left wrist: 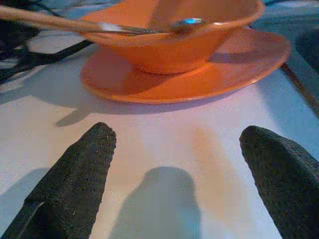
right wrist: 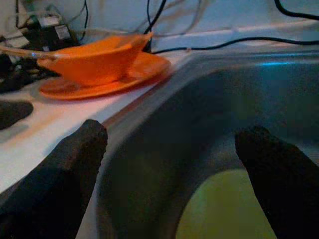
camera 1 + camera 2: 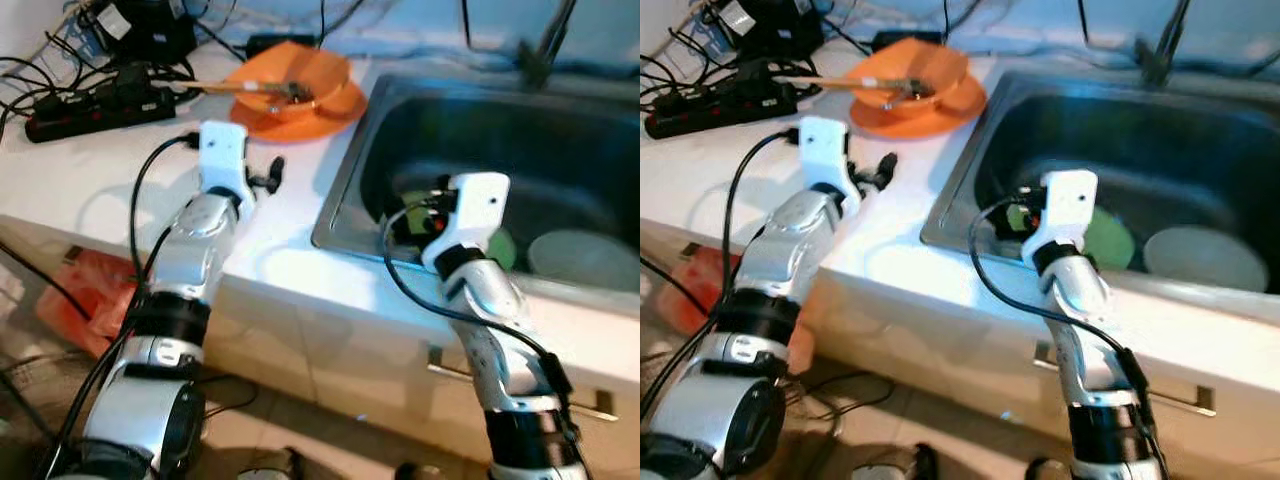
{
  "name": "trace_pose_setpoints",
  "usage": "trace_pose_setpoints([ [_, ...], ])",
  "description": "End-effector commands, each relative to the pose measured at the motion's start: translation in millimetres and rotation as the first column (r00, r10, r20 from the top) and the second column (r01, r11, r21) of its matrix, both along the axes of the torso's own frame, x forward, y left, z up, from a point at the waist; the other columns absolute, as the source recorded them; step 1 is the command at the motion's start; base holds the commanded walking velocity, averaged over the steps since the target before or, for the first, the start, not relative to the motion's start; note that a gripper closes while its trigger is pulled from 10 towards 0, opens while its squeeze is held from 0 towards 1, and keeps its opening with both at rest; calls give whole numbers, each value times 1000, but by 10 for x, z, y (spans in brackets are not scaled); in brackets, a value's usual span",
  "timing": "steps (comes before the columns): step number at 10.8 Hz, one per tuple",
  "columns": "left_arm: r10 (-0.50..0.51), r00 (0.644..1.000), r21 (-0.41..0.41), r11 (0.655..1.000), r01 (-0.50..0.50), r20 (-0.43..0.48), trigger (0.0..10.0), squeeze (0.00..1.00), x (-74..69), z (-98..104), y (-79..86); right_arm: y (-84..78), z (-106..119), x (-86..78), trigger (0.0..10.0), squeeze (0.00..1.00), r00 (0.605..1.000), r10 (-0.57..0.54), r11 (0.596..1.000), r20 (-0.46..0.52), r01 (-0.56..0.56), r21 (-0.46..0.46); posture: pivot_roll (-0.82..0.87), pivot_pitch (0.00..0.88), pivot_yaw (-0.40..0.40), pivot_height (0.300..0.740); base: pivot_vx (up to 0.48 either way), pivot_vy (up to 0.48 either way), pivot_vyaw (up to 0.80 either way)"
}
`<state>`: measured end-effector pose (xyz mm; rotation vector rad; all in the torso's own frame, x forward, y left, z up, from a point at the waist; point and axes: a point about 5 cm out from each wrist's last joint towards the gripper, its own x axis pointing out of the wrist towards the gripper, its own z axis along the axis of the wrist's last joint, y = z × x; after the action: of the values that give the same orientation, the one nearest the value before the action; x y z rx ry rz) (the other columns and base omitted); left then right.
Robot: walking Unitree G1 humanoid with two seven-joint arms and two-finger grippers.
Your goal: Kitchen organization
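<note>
An orange bowl [image 3: 297, 82] sits on an orange plate [image 3: 318, 113] on the white tabletop [image 3: 120, 170], just beside the left rim of the steel sink [image 3: 380, 120]. A utensil with a long pale wooden handle [image 1: 94, 26] lies across the bowl, its metal end resting inside and the handle sticking out toward the cables.

The left gripper [image 1: 174, 164] hovers low over the tabletop a little in front of the plate, its two black fingers [image 1: 75, 174] spread wide with bare tabletop between them, touching nothing. The right gripper [image 2: 169, 169] hovers above the sink near its left wall, fingers likewise wide apart and holding nothing.

In the sink basin lie a green plate [image 3: 1105, 240], partly hidden behind the right wrist, and beside it a pale grey-white plate [image 3: 1205, 258], further toward the right.

To the left of the orange dishes, at the back left of the tabletop, a black power strip [image 3: 95, 105] lies among tangled black cables [image 3: 150, 30]. Below the tabletop edge on the left, something red-orange [image 3: 85, 295] sits on the floor; what it is cannot be made out.
</note>
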<state>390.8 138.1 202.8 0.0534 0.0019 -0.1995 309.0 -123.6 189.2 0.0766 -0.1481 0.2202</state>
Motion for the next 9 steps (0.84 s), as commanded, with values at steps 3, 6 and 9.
trace_pose_setpoints([
  [3, -40, 999, 56, 998, 39, 14, 10000, 0, 72, 66, -9, -109, -27, -135, 10000, 0, 999, -47, 999, -18, 46, -29, 32, 230, 154, 740, 0, 0, 0],
  [6, -42, 999, 78, 996, 40, 31, 10000, 0, 162, 154, -16, -200, -80, -277, 10000, 0, 995, -80, 996, -53, 78, -53, -4, 265, 155, 740, 0, 0, 0],
  [9, -31, 999, 90, 996, 28, 39, 10000, 0, 234, 230, 12, -237, -102, -347, 10000, 0, 992, -102, 993, -80, 98, -59, -18, 287, 155, 740, 0, 0, 0],
])
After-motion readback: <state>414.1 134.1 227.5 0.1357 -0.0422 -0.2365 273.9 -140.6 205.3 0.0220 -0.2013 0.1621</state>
